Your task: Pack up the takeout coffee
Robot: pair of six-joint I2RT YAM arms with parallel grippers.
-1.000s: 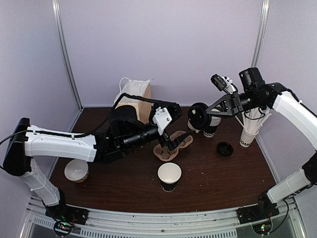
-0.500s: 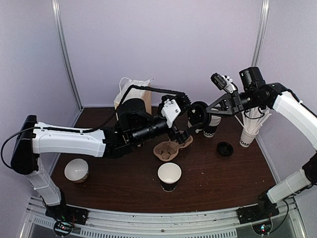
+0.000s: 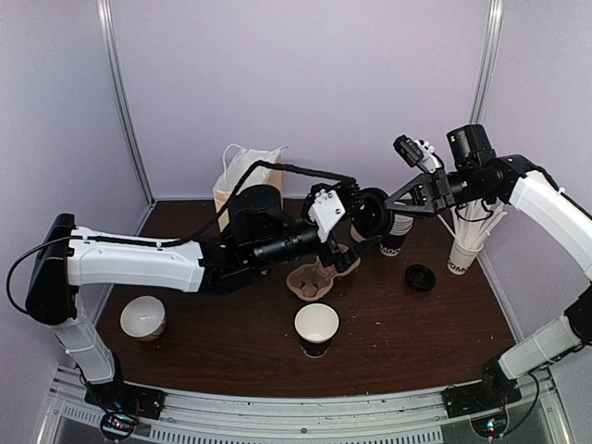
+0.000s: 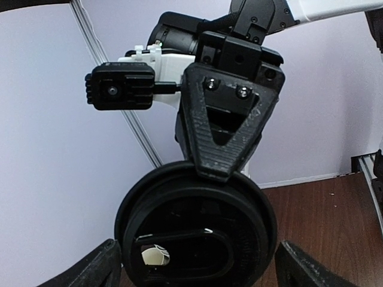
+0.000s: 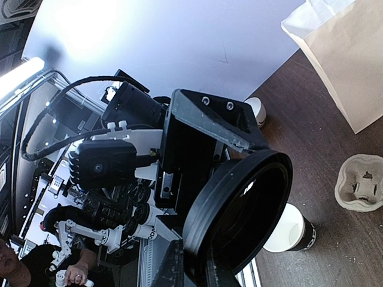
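White mug [image 3: 143,317]: on the table [image 3: 416,333] at front left, upright, just in front of the left arm.
Paper bag [image 3: 245,180]: standing at the back left against the wall, top open, partly hidden by the left arm.
Left arm: stretched high from the left edge across to the middle of the table.
Cardboard cup carrier [image 3: 310,277]: flat on the table at centre, well below the left wrist, its visible wells bare.
Takeout coffee cup [image 3: 316,328]: upright at front centre, just in front of the carrier, white with a black lower band, no lid on it, apart from both arms.
Left fingers [image 4: 96,269]: spread wide, one on each side of the black lid, gripping nothing.
Black lid [image 3: 373,215]: in the air above the back centre of the table, tipped on edge, drinking slot facing the left wrist camera.
Right fingers [image 4: 221,158]: nearly closed, pinching the rim of the black lid from the right.
Lettered paper cup [image 3: 393,245]: upright on the table right behind the held lid, top hidden.
Spare lid [image 3: 420,277]: flat on the table, right of centre.
Cup of white sticks [image 3: 465,250]: upright at the right edge, under the right arm.
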